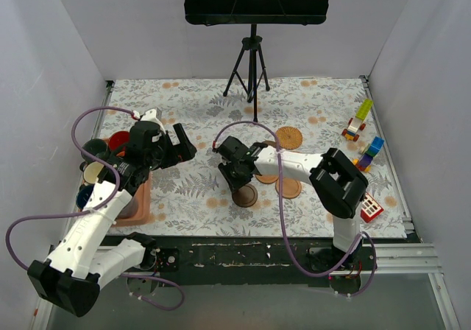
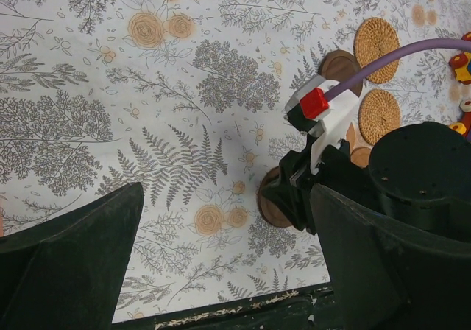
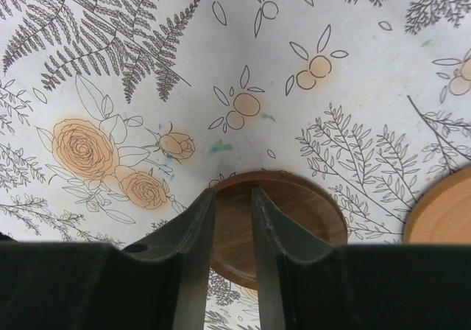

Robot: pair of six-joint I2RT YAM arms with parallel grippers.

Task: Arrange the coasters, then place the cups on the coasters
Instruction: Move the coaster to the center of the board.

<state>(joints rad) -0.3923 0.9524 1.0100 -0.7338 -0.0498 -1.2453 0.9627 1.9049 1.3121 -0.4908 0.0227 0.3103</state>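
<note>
A dark brown coaster (image 1: pixel 245 195) (image 3: pixel 294 212) lies flat on the floral cloth, and my right gripper (image 1: pixel 237 185) (image 3: pixel 233 191) hovers right over its far rim. The jaws stand a narrow gap apart, and the coaster's face shows between them. Just right of it lie two orange-brown coasters (image 3: pixel 445 212); two rattan coasters sit further back. The cups, red (image 1: pixel 118 140), dark green (image 1: pixel 94 151) and cream (image 1: pixel 93 173) among them, cluster at the far left. Beside them my left gripper (image 1: pixel 184 142) (image 2: pixel 227 190) hangs wide open and empty above the cloth.
A salmon-pink tray (image 1: pixel 140 205) lies under the left arm near the front edge. Toy blocks (image 1: pixel 360 120) (image 1: pixel 370 207) are scattered along the right side. A music stand's tripod (image 1: pixel 250 65) stands at the back centre. White walls close in on three sides.
</note>
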